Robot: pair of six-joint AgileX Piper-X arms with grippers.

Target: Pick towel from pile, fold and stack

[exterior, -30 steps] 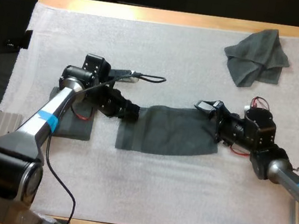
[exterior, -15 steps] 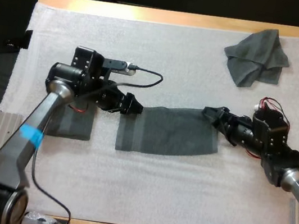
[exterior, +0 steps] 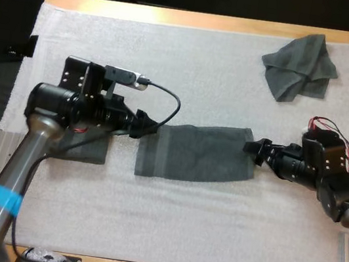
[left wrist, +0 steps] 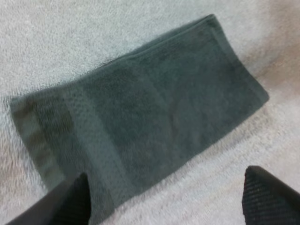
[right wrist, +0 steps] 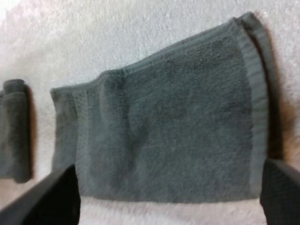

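Looking down from the high view, I see the folded towel (exterior: 194,153) lying flat in the middle of the white mat (exterior: 166,223), which covers the wooden table (exterior: 205,20); my left gripper (exterior: 145,125) sits at the towel's far left corner; my right gripper (exterior: 254,149) sits at its right edge, toward the far corner; the crumpled towel (exterior: 300,66) lies well apart at the far right of the mat; the folded stack (exterior: 88,150) lies to the left of the flat towel, partly under my left arm.

From the left wrist view, my left gripper (left wrist: 164,206) is released; its fingers (left wrist: 61,201) stand wide apart with nothing pressed between them; one finger is at the corner of the folded towel (left wrist: 140,117), the other over bare mat beside it; the towel stretches away as a neat rectangle with a woven band near my end.

From the right wrist view, my right gripper (right wrist: 164,201) is likewise released; its fingers (right wrist: 47,199) are spread to either side of the towel's edge and grasp nothing; the folded towel (right wrist: 168,122) lies flat on the white mat (right wrist: 93,37), its hem band just beside one finger; beyond the towel's other end, apart from it, the folded stack (right wrist: 14,131) shows its thick edge.
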